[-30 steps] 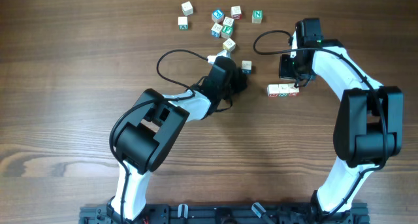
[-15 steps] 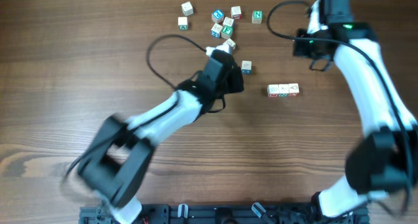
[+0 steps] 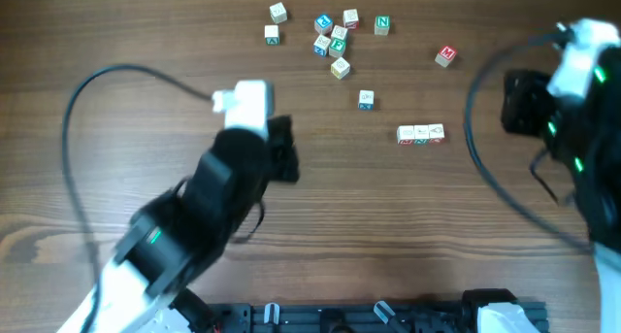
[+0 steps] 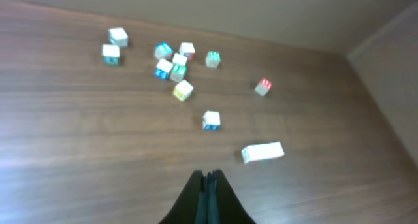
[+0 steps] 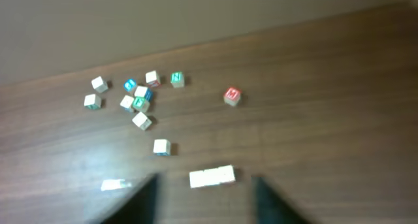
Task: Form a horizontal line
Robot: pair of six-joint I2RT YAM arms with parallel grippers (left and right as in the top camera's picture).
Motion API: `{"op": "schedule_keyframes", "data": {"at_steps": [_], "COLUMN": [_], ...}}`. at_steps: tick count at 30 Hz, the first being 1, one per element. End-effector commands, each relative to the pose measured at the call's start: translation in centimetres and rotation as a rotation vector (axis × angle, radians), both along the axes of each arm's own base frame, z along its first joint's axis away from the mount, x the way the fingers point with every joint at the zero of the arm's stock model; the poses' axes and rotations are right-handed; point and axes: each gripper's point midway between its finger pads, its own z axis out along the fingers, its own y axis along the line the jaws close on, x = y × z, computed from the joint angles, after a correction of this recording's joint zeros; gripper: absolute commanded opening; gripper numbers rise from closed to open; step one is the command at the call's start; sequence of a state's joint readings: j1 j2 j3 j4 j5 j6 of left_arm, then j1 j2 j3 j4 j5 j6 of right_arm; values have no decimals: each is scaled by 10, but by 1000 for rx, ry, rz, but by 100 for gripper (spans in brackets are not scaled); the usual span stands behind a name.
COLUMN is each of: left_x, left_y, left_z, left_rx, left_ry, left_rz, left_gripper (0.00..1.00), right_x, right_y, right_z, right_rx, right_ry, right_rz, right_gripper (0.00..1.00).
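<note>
The horizontal line (image 3: 420, 133) is a short row of three pale letter cubes touching edge to edge, right of the table's middle. It also shows as the horizontal line (image 4: 262, 152) and the horizontal line (image 5: 211, 176). My left gripper (image 3: 283, 156) hangs well to its left, blurred. The left gripper (image 4: 208, 178) is shut with nothing in it. Off to the row's right, my right gripper (image 3: 507, 104) is raised above the table. In its wrist view the right gripper (image 5: 204, 179) stands open and empty, with the row far below between its fingers.
A red M cube (image 3: 445, 55) lies alone behind the row, and a single cube (image 3: 365, 99) lies to the row's left. Several loose cubes (image 3: 332, 38) cluster at the back, near a green N cube (image 3: 382, 24) and two cubes (image 3: 275, 23) further left. Cables loop beside both arms.
Both arms have swung back from the row, left arm to the left, right arm to the right. The right gripper has opened. The red M cube now shows where that arm was.
</note>
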State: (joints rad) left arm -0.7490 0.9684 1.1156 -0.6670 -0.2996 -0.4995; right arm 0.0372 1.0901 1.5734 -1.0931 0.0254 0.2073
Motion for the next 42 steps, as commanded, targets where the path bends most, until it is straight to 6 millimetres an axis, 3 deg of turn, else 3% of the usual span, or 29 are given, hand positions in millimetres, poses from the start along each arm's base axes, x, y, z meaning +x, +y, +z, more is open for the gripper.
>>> {"op": "schedule_keyframes", "data": {"at_steps": [1, 2, 3, 4, 6, 13, 15, 32, 35, 42], "left_x": [-29, -35, -38, -41, -43, -44, -45, -47, -47, -47], "left_y": [39, 45, 49, 52, 55, 55, 57, 58, 58, 58], "left_z": [32, 33, 34, 33, 33, 24, 21, 14, 14, 14], "left_rx": [30, 33, 36, 38, 42, 74, 87, 111, 111, 111], "left_ry": [-130, -137, -138, -136, -133, -107, -96, -72, -72, -72], "left_rz": [85, 88, 88, 88, 89, 86, 85, 76, 76, 76], "left_gripper": [4, 9, 18, 38, 100, 100, 100, 100, 100, 100], "right_x": [-44, -56, -62, -72, -83, -113, -116, -123, -141, -203], "right_y": [-11, -13, -13, -14, -14, -15, -15, -15, -16, -18], "right_z": [33, 37, 39, 39, 36, -6, -10, -7, 2, 20], "right_rx": [-22, -23, -25, -23, -26, -39, -40, -38, -34, -22], "right_ry": [-121, -140, -150, -154, -142, 58, 79, 55, -13, -215], "right_rz": [-51, -54, -58, -58, -57, -53, -53, -50, -51, -54], "right_gripper": [84, 100, 100, 99, 100, 100, 100, 100, 99, 100]}}
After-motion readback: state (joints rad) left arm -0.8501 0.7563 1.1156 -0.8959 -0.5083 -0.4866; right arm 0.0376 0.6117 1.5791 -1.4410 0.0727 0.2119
